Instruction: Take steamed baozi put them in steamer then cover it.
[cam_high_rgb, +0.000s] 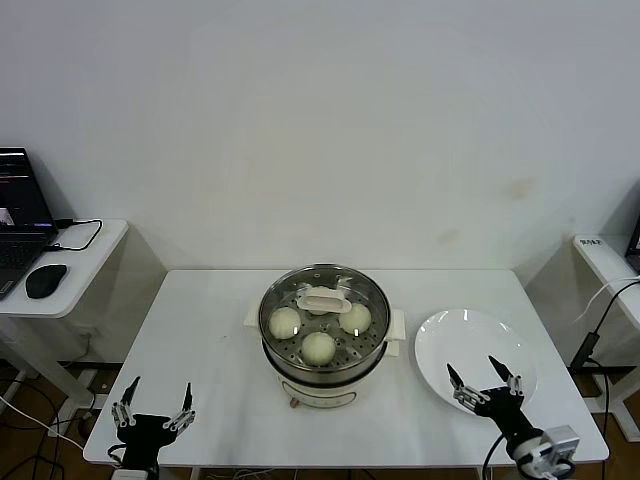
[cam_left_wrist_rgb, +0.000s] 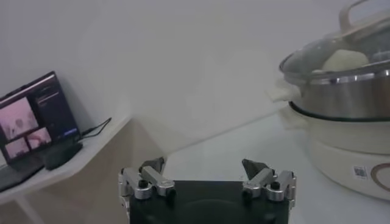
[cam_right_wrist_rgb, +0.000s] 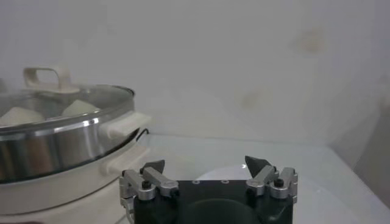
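Observation:
The steamer (cam_high_rgb: 323, 372) stands at the table's centre, a steel pot on a cream-white base. The clear glass cover (cam_high_rgb: 322, 298) sits on it, handle at its middle. Three baozi (cam_high_rgb: 318, 346) show through the glass; a fourth is hidden under the handle. My left gripper (cam_high_rgb: 153, 404) is open and empty at the table's front left corner. My right gripper (cam_high_rgb: 484, 380) is open and empty over the near edge of the white plate (cam_high_rgb: 445, 346). The covered steamer also shows in the left wrist view (cam_left_wrist_rgb: 341, 97) and the right wrist view (cam_right_wrist_rgb: 55, 146).
The empty white plate lies right of the steamer. A side desk at the left holds a laptop (cam_high_rgb: 20, 215) and a mouse (cam_high_rgb: 46, 280). Another desk edge (cam_high_rgb: 605, 255) with cables stands at the far right.

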